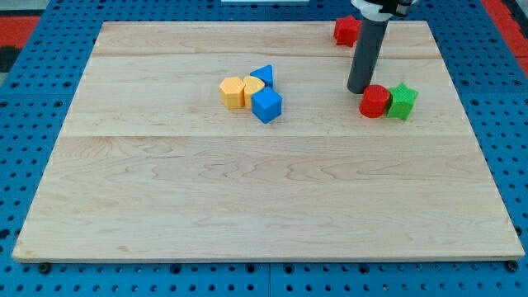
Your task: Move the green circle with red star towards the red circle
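My tip (360,90) stands on the board right of centre, just to the upper left of a red circle (374,101), close to it or touching it. A green star-shaped block (403,101) sits against the red circle's right side. Another red block (346,30), which looks like a star, lies near the view's top edge, partly hidden behind the rod. I see no green circle.
Left of my tip is a cluster of two yellow blocks (233,91) (253,86), a blue triangle (262,76) and a blue cube (266,106). The wooden board (247,198) rests on a blue pegboard.
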`<state>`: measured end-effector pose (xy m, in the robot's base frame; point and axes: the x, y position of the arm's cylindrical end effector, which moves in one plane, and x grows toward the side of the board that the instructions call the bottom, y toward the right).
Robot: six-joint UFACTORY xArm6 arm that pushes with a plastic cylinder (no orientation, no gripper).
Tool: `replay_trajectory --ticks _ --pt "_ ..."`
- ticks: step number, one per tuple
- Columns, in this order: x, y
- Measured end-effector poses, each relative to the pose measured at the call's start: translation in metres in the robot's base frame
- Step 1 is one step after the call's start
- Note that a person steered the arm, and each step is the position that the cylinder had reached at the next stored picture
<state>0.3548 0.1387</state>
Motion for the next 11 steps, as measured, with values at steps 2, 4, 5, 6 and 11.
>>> replay_trajectory --ticks 2,4,5,6,11 --pt "-0.051 -0.051" --pt "-0.143 -0.052" --pt "-0.163 -0.051" --pt "-0.162 -0.021" --pt "-0.129 0.02"
